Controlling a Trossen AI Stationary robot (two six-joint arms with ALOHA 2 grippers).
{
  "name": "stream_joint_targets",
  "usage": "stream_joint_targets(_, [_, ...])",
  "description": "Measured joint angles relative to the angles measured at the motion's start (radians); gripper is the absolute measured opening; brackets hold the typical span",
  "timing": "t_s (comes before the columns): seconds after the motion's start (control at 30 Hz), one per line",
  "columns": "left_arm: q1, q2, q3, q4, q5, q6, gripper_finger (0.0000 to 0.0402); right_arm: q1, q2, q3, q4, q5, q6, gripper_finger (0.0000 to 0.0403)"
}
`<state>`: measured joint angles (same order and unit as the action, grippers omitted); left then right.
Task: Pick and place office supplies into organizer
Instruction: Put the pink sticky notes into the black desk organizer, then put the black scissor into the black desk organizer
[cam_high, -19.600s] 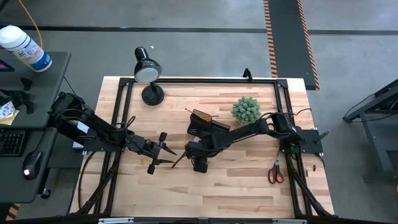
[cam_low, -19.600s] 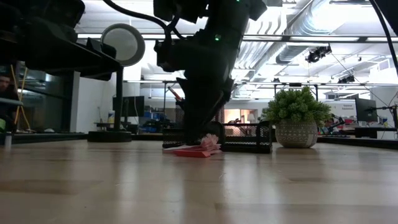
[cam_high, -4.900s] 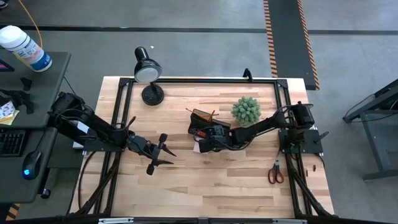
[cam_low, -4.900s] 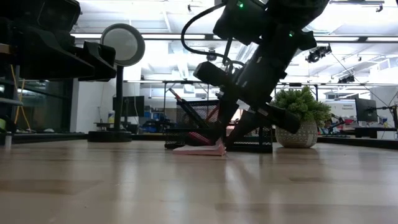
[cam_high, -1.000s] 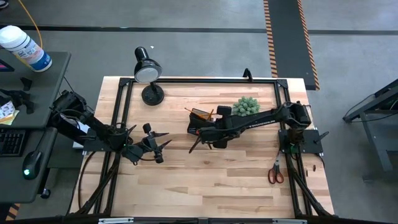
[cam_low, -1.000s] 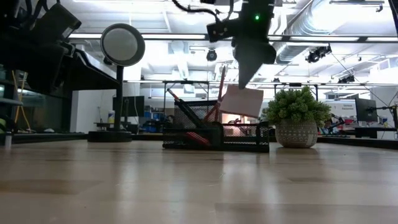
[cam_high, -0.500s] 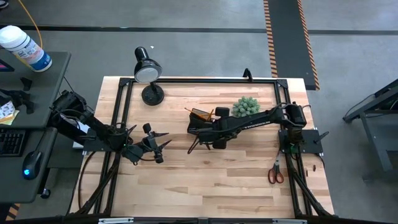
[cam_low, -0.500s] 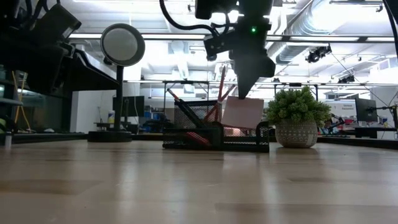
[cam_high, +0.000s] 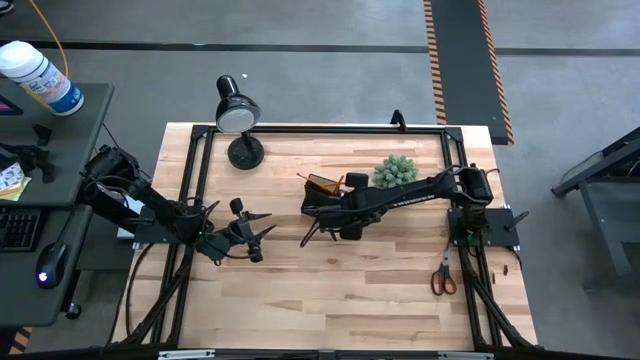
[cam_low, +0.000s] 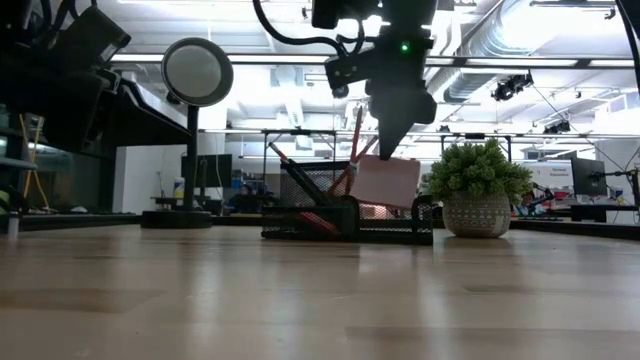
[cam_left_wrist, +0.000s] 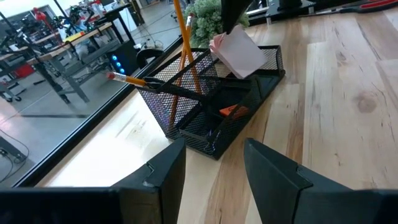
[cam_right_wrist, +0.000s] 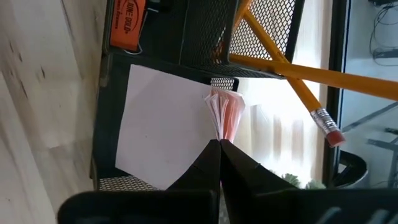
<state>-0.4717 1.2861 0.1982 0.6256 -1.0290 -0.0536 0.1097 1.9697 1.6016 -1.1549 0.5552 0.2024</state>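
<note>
Pink sticky-note pad is pinched at one fanned corner by the closed right fingers, above the organizer. Light, floppy paper is judged likely to splay; the bound edge is preferred. Left fingers are held spread and empty.

Dark print showing on an orange eraser in the organizer, too blurred to read.

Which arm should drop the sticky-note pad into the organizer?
Right. The right gripper is shut on the pink sticky-note pad, holding it right over the organizer. The left gripper is open, empty, and well off to the organizer's left.
</note>
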Motion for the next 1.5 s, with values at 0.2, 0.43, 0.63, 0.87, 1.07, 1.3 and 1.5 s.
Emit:
stream_joint_targets(0.2, [0.0, 0.0, 0.0, 0.0, 0.0, 0.005, 0.015, 0.0, 0.0, 0.0, 0.0, -0.012, -0.002, 0.0001])
stream_joint_targets(0.43, [0.0, 0.0, 0.0, 0.0, 0.0, 0.008, 0.015, 0.0, 0.0, 0.0, -0.004, -0.013, -0.002, 0.0001])
stream_joint_targets(0.63, [0.0, 0.0, 0.0, 0.0, 0.0, 0.008, 0.015, 0.0, 0.0, 0.0, -0.016, -0.052, -0.002, 0.0001])
stream_joint_targets(0.87, [0.0, 0.0, 0.0, 0.0, 0.0, 0.008, 0.015, 0.0, 0.0, 0.0, -0.015, -0.096, 0.0, 0.0001])
stream_joint_targets(1.07, [0.0, 0.0, 0.0, 0.0, 0.0, 0.008, 0.015, 0.0, 0.0, 0.0, -0.015, -0.102, 0.0, 0.0001])
stream_joint_targets(1.3, [0.0, 0.0, 0.0, 0.0, 0.0, 0.008, 0.015, 0.0, 0.0, 0.0, -0.014, -0.107, -0.001, 0.0008])
stream_joint_targets(1.5, [0.0, 0.0, 0.0, 0.0, 0.0, 0.008, 0.015, 0.0, 0.0, 0.0, -0.014, -0.113, 0.005, 0.0071])
